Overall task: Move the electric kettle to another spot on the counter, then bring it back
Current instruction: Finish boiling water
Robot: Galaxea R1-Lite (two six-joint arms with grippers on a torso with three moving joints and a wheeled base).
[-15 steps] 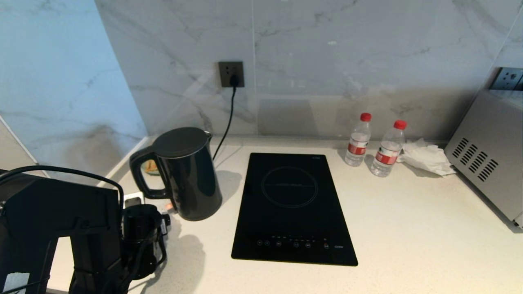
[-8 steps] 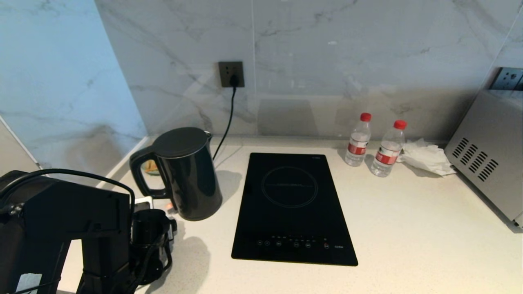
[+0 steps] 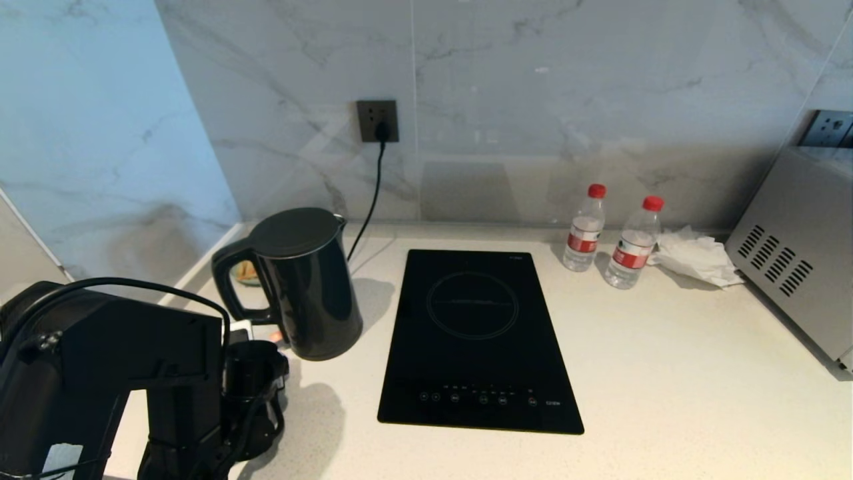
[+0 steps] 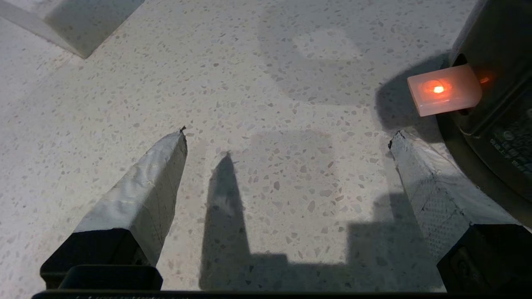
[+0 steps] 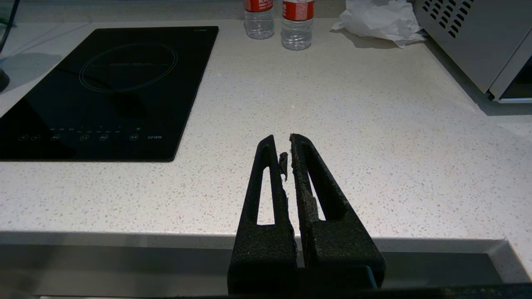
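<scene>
The electric kettle [image 3: 300, 283] stands upright near the bench's [image 3: 666, 387] back left corner, loop handle toward the left edge. The left gripper [image 4: 286, 137], fingers spread wide and empty, hovers low beside the kettle's base. Reach-in step; next, line up on the handle. The right gripper [image 5: 286, 143] rests clenched at the front edge

The right gripper [image 5: 287, 143] hung before the counter [image 5: 332, 124] edge, its black fingers pressed together. On the counter lay a black hob [image 5: 108, 91]. Beyond it stood two bottles [image 5: 258, 18], with crumpled paper [image 5: 380, 18] beside them and a grey appliance [image 5: 478, 37] farther along.
</scene>
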